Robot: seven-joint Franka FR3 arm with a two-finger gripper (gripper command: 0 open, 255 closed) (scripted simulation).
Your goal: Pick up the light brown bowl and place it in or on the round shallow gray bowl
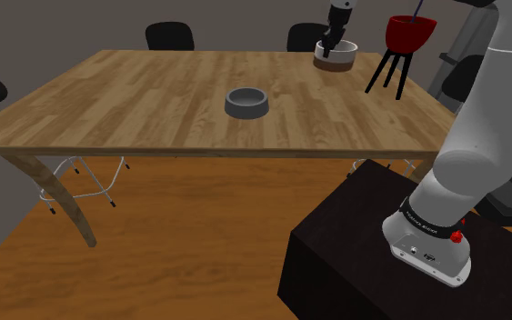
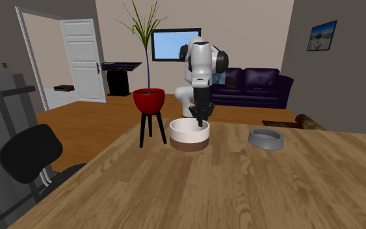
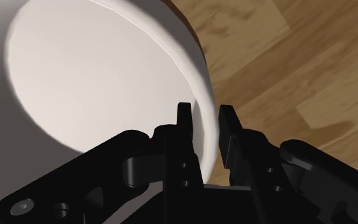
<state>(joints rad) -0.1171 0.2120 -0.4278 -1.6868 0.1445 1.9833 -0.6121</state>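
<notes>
End effector of mine is clamped on the rim of the white bowl, one black finger inside its wall and one outside. That brown-based bowl is at the table corner nearest the red plant pot. The round shallow gray bowl sits apart, mid-table.

Living room, wooden floor
Plank tabletop, purple sofa, white door open, red-potted plant on stool.
</notes>
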